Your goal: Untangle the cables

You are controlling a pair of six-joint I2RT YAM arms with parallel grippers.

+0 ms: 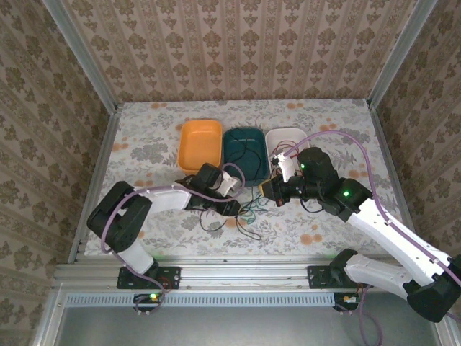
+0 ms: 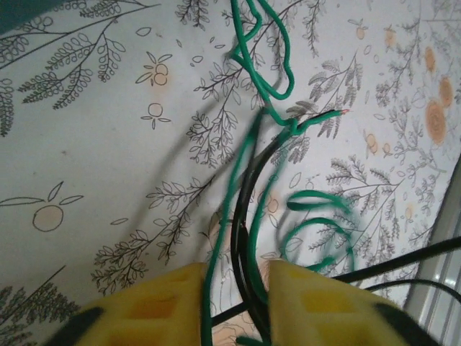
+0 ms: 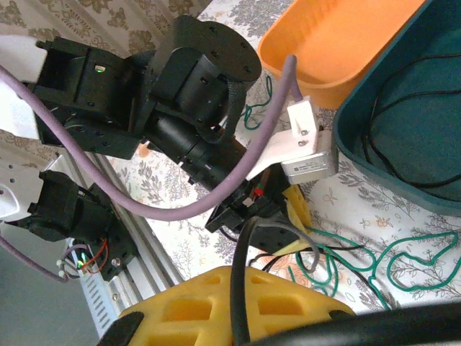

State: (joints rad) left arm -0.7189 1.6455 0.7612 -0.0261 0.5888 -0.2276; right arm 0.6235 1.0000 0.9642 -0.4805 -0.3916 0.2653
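Top view: cables (image 1: pixel 248 213) lie tangled on the table (image 1: pixel 144 137), at 6 o'clock from the teal tray (image 1: pixel 241 130), between the 2 grippers. Left gripper (image 2: pixel 238 277): green cable (image 2: pixel 270 90) and black cable (image 2: pixel 241 209) run between its yellow fingers (image 2: pixel 317 303); clamped or loose, cannot tell. Right gripper (image 3: pixel 241 277): clenched on 1 dark cable (image 3: pixel 241 245).
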